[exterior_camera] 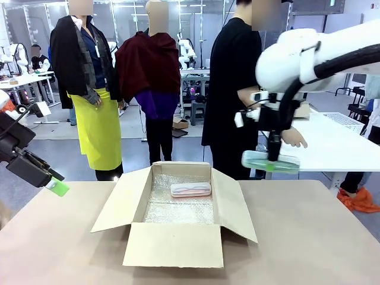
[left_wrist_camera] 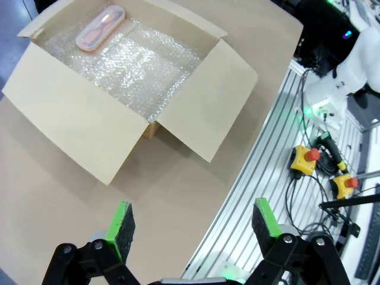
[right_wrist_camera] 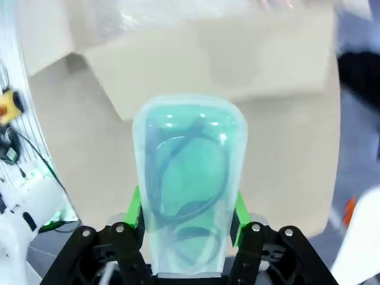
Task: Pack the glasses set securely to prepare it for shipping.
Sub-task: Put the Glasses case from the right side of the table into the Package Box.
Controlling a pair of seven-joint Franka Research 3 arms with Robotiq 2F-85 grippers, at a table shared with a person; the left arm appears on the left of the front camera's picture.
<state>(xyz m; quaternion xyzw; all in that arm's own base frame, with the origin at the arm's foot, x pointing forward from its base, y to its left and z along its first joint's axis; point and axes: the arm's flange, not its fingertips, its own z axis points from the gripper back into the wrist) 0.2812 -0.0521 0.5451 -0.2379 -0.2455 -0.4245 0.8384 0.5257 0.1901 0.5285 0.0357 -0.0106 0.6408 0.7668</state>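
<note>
Cardboard box (exterior_camera: 172, 243) sits open mid-worktop (exterior_camera: 309, 237), its flaps splayed outward and bubble wrap (exterior_camera: 178, 209) lining it. The pale pink glasses case (exterior_camera: 190, 189) lies closed against the far wall. Bare worktop surrounds the box. Right hand (exterior_camera: 273, 159), raised beyond the right flap, grips a translucent green-tinted case (exterior_camera: 255, 160) with thin-framed glasses (right_wrist_camera: 187, 166) inside. Left hand (left_wrist_camera: 193, 222) hangs wide, well left of the box.

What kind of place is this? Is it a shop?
Most likely a robot lab, not a shop: yellow emergency-stop buttons with cables sit on an aluminium frame, and the robot's right tool holds a green glasses case near a cardboard box.
</note>
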